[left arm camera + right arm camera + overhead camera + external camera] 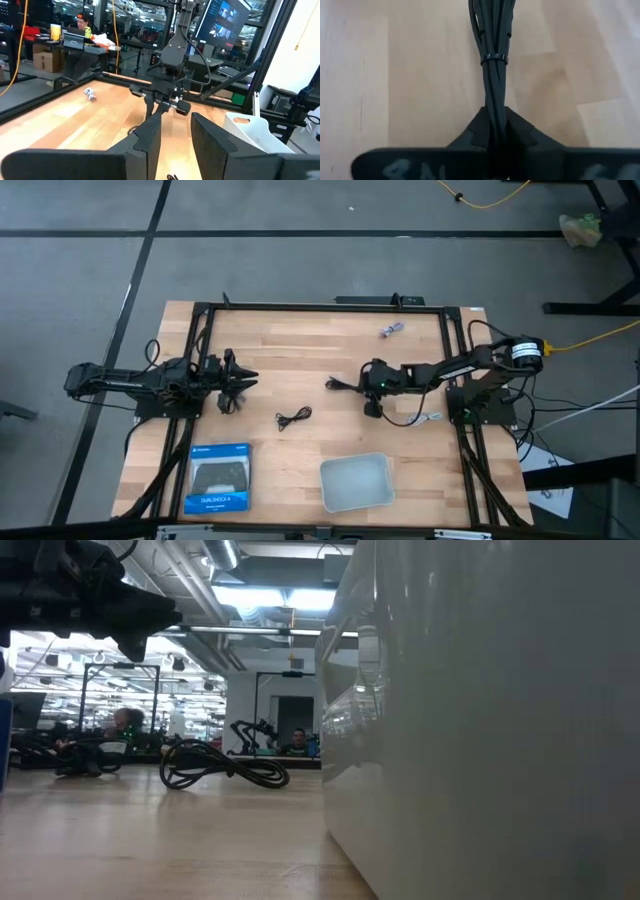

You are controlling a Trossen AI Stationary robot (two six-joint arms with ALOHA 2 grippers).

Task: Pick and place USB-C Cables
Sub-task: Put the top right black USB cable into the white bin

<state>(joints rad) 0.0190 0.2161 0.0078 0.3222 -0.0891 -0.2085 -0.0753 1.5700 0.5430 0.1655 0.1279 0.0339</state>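
Right pincer [495, 131] reaching low over mid-desk [300, 350], pinching a black cable bundle [492, 65]. Bundle's long axis running straight out past the fingertips. Left pincer [243, 379] idling, spread.

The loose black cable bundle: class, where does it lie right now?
In the high view the loose black cable bundle lies mid-table, between both grippers, above the blue box and tray.

Right gripper [496, 131] fingers pinched tight, a black bundle squeezed between them. Left gripper [176, 137] parted, nothing between its fingers.
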